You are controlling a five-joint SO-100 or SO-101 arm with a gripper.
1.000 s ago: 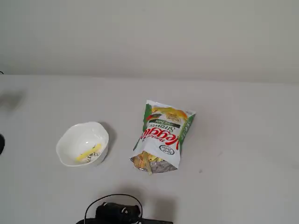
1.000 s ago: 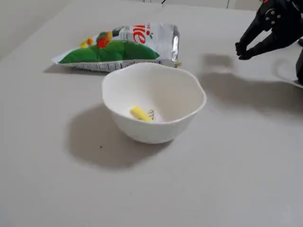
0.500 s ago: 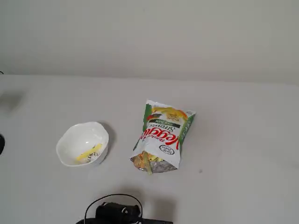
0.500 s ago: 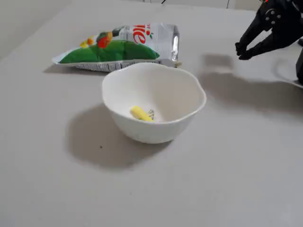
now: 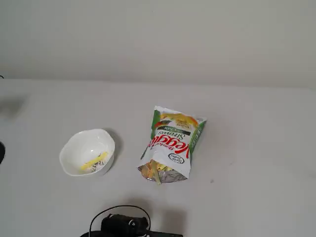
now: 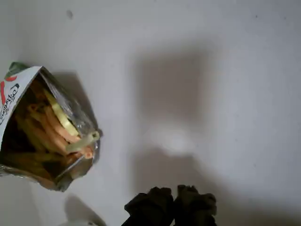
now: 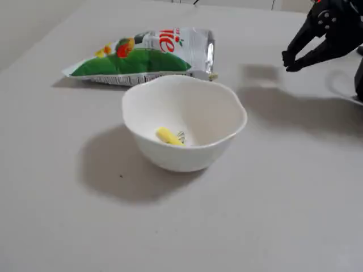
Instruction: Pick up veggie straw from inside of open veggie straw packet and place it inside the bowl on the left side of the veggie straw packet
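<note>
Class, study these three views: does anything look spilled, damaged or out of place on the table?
Nothing is spilled. One veggie straw lies inside the bowl. The veggie straw packet lies flat, its mouth open, with one pale straw poking across the opening. The gripper hangs empty over bare table.

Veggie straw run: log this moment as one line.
veggie straw: in bowl | veggie straw packet: open, flat on table | pincer: shut, empty, clear of both

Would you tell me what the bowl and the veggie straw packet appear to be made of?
The bowl looks like glazed ceramic, possibly hard plastic: white, glossy, with a thick wavy rim. The veggie straw packet looks like thin printed plastic film with a crinkled, silvery foil-like lining visible at its open mouth in the wrist view.
</note>
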